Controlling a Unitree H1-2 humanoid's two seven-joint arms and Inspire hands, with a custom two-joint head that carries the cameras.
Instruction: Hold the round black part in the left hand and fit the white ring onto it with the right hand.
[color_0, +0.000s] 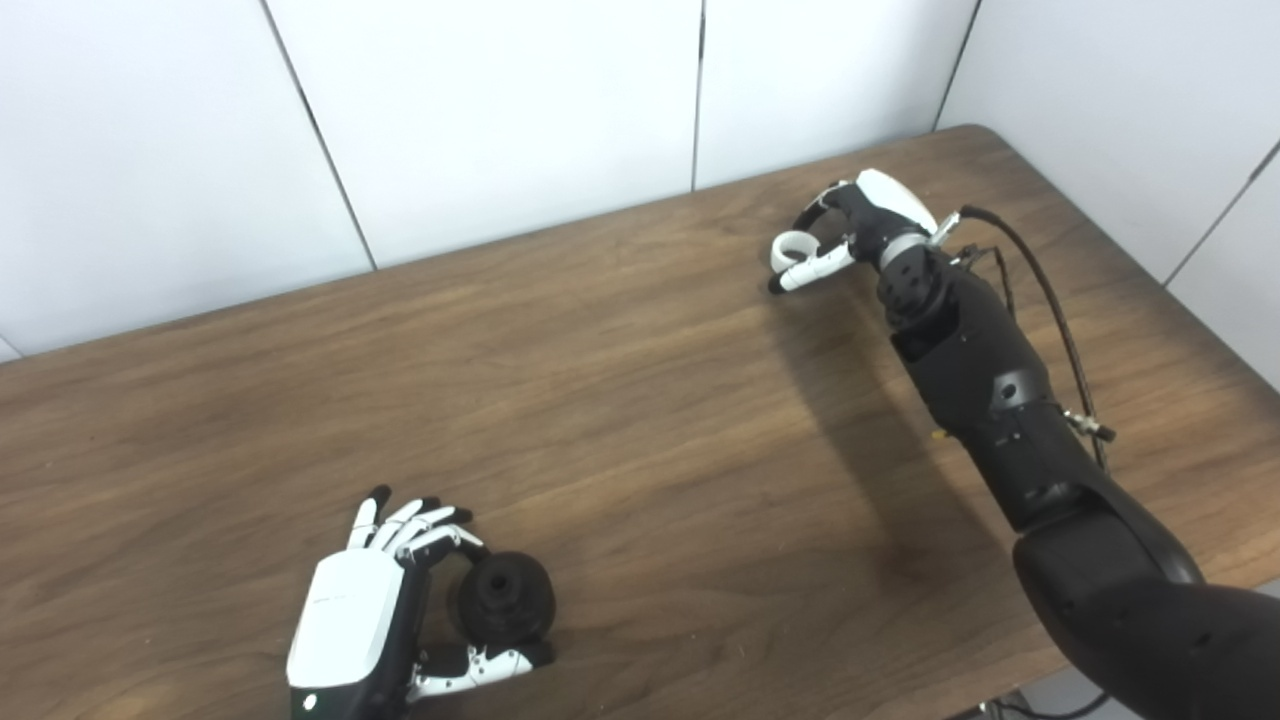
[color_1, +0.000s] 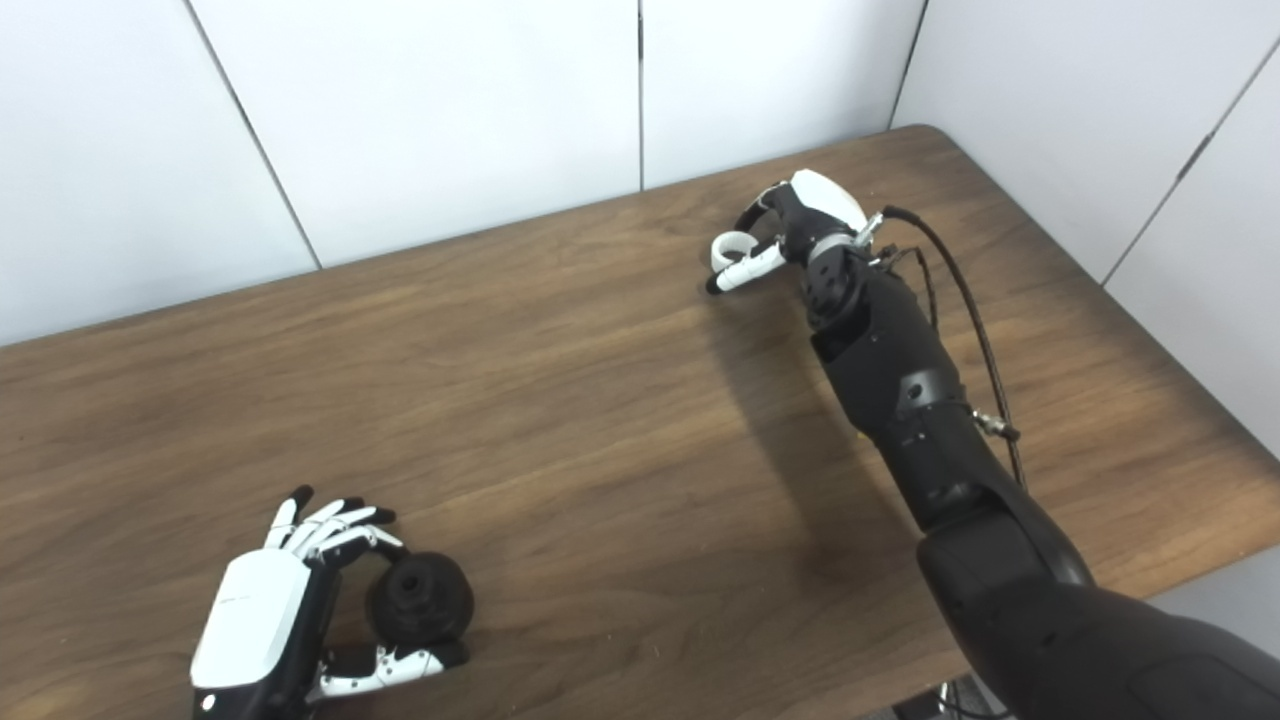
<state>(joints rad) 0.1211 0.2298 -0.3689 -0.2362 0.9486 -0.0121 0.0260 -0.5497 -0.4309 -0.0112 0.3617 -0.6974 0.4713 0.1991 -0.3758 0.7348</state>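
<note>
Your left hand (color_0: 345, 615) sits low at the near left of the wooden worktop (color_0: 620, 400), with the round black part (color_0: 507, 597) cradled against its palm side. The fingers (color_0: 410, 525) arch over the top of the part and the thumb reaches under its near edge, so the part is caught between them; the fingers are only partly curled, their tips fanned a little apart, and the part appears to rest on or just above the wood. Your right hand (color_1: 790, 225) is far away, stretched toward the back right area of the worktop, well apart from the left hand and the black part. There the white ring (color_1: 733, 246) is held at the tips: the fingers curve down over it from behind and the thumb lies beneath it, pointing left, so the ring is pinched between them and stands roughly upright. You cannot tell whether the ring touches the wood or hangs just above it. A black cable (color_0: 1050, 300) loops along the right forearm.
</note>
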